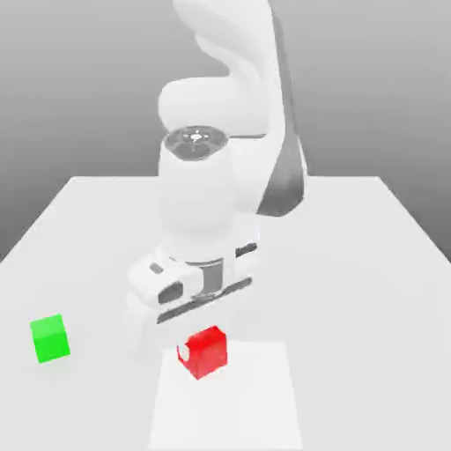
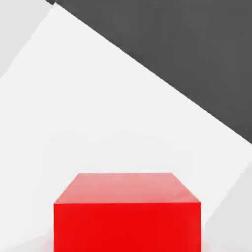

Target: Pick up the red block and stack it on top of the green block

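Note:
The red block [image 1: 204, 352] is held in the air above the white table near its front edge, directly under the arm's hand. My gripper [image 1: 201, 349] has come straight down over it and is shut on the red block, with one white finger [image 1: 182, 353] pressed against the side facing the exterior view's left. The hand view looks at the red block [image 2: 127, 211] from close up, lifted clear of the table surface. The green block [image 1: 50, 338] stands alone on the table, well off to the exterior view's left of the red block and apart from the gripper.
The white table [image 1: 352, 264] stretches wide around both blocks. A brighter rectangular patch [image 1: 264, 405] lies under and in front of the red block. The arm's bulky white body [image 1: 207, 203] rises above the gripper.

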Controlling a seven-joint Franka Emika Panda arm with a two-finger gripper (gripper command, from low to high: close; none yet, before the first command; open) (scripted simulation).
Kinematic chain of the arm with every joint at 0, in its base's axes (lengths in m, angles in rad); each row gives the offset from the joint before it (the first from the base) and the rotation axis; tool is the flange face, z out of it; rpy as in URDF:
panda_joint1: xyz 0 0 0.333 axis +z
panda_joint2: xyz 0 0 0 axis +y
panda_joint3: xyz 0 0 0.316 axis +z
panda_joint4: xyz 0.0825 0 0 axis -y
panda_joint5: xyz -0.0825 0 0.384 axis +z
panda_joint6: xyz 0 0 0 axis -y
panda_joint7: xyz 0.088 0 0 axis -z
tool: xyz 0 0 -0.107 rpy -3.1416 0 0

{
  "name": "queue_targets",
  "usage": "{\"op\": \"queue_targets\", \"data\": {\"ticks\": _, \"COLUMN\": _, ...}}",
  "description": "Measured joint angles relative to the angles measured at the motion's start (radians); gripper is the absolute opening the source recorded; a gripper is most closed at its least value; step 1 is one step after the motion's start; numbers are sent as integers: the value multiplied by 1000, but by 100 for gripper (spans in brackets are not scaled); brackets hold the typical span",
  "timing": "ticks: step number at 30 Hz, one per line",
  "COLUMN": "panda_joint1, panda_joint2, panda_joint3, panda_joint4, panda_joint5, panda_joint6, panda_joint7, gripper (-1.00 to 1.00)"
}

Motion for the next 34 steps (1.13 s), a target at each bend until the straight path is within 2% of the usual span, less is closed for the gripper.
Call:
{"op": "queue_targets", "data": {"ticks": 19, "panda_joint1": -392, "panda_joint2": -77, "panda_joint3": -198, "panda_joint4": 17, "panda_joint5": -35, "panda_joint6": -90, "panda_joint7": 819, "gripper": -100}}
{"op": "queue_targets", "data": {"ticks": 22, "panda_joint1": -449, "panda_joint2": -41, "panda_joint3": -190, "panda_joint4": 24, "panda_joint5": 36, "panda_joint6": -81, "panda_joint7": 808, "gripper": -100}}
{"op": "queue_targets", "data": {"ticks": 28, "panda_joint1": -433, "panda_joint2": 57, "panda_joint3": -128, "panda_joint4": 36, "panda_joint5": 172, "panda_joint6": -29, "panda_joint7": 716, "gripper": -100}}
{"op": "queue_targets", "data": {"ticks": 34, "panda_joint1": -441, "panda_joint2": 127, "panda_joint3": -112, "panda_joint4": 36, "panda_joint5": 211, "panda_joint6": 55, "panda_joint7": 687, "gripper": -100}}
